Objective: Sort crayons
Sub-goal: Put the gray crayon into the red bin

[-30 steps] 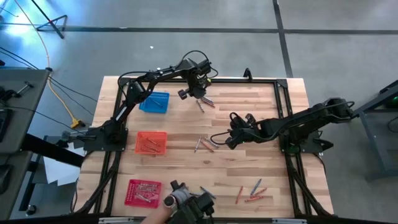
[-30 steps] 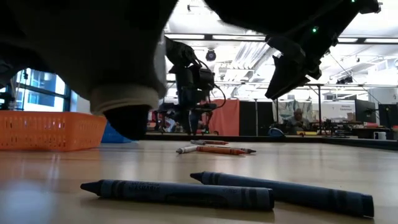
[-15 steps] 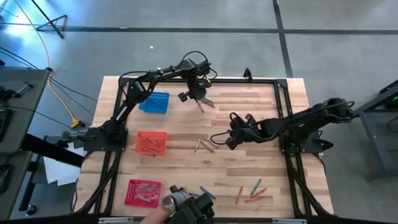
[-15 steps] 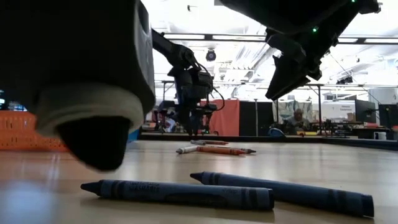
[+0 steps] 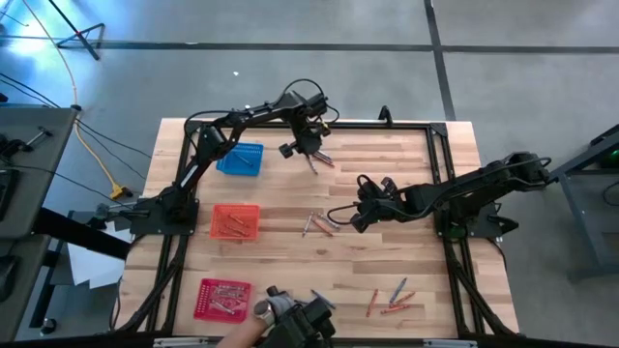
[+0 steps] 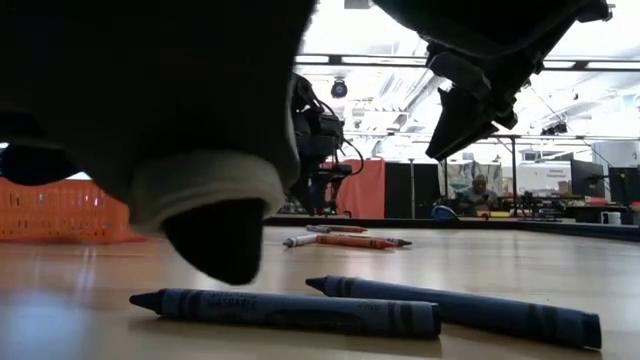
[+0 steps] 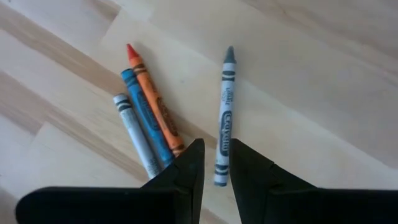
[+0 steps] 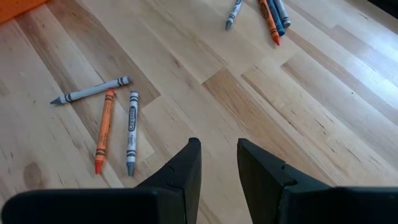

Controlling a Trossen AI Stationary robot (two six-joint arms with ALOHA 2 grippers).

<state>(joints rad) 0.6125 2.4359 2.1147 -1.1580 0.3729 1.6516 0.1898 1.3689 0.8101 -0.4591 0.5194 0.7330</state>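
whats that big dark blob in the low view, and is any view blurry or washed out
Low view: a person's hand sits out of focus right at the lens, hiding the left half; ceiling lights behind glare white, while the two blue crayons in front stay sharp. Left wrist view: crayons crisp, fingers plain black silhouettes.

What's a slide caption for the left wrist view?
Left gripper poised with fingers slightly apart over a grey-blue crayon, beside three clustered crayons.

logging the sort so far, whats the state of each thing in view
left claw: open, empty, over a grey crayon lying alone
right claw: open, empty, above bare table
blue basket: holds crayons
orange basket: holds a few crayons
red basket: holds many crayons
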